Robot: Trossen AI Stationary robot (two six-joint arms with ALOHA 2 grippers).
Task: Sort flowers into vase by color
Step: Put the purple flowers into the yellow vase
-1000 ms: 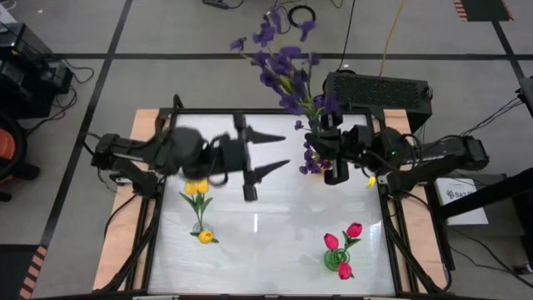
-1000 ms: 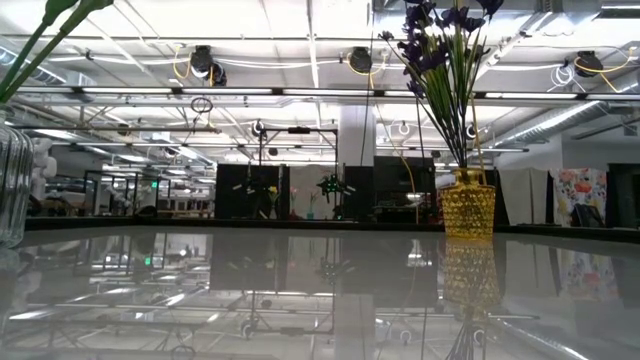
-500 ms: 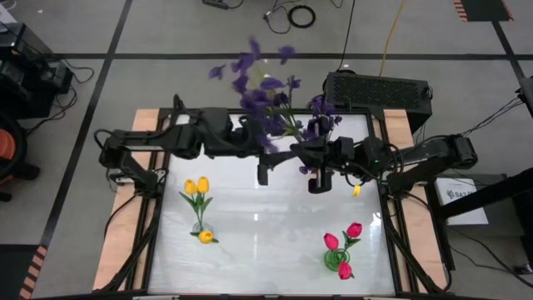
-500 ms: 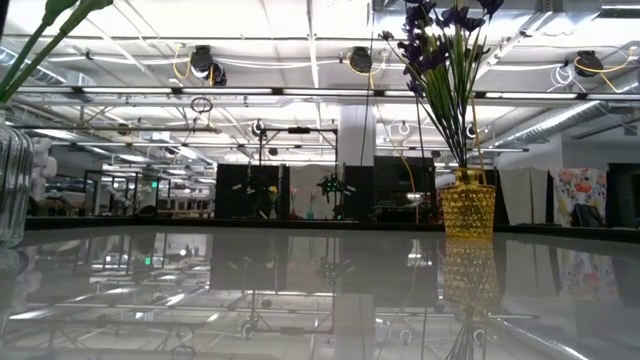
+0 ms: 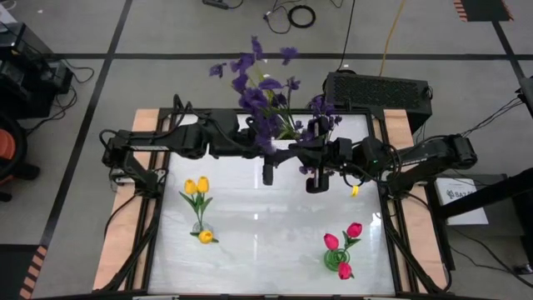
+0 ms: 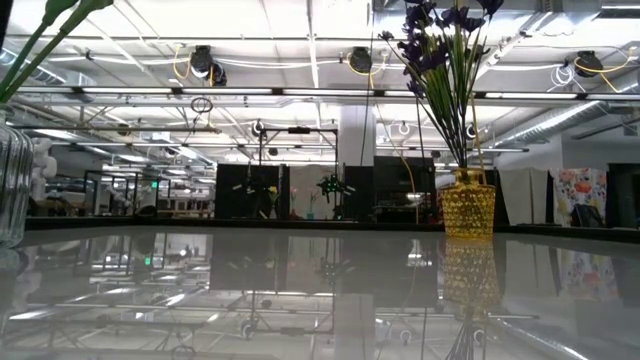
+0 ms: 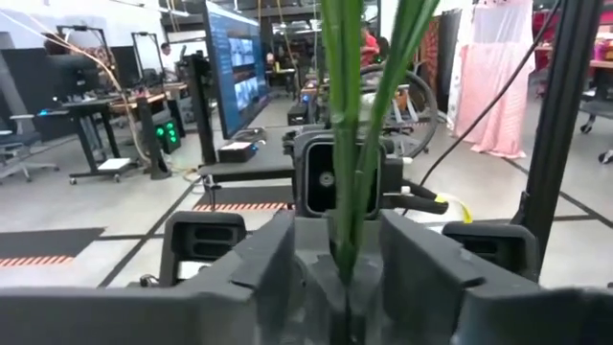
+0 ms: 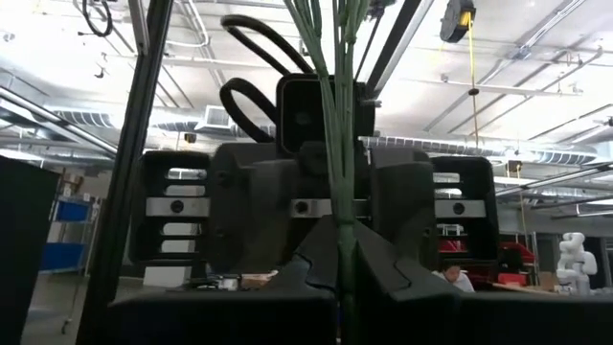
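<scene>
We keep the right claw point(image 5: 311, 171) clamped on the purple sprigs point(image 5: 265, 92) while the left claw point(image 5: 267, 163), apparently half-closed beside it, settles around their stems.

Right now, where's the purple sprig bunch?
High view: the purple sprigs are held up over the table's far middle, stems gripped between the left gripper and right gripper, well above the yellow tulips and pink tulips.
</scene>
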